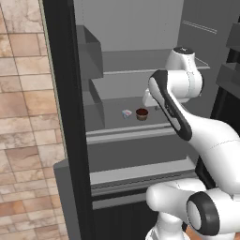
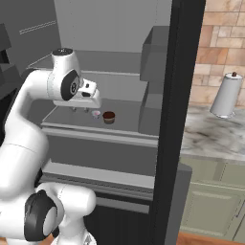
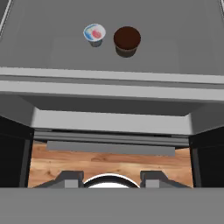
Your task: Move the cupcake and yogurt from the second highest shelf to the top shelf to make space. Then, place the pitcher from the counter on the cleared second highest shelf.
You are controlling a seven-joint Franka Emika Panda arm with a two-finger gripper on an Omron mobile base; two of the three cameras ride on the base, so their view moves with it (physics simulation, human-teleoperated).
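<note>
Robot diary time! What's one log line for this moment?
small dark-topped brown cupcake: on second highest shelf | tiny white yogurt cup: beside it, apart | pincer: open, empty, above shelf front | step: nothing moved yet

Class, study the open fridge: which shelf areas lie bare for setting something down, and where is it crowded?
The top shelf lies bare across its width. On the shelf below, the yogurt and cupcake sit close together mid-shelf; bare patches flank them toward either side wall and the front edge.

No legible text (yogurt (image 3: 94, 34) marks only)
</note>
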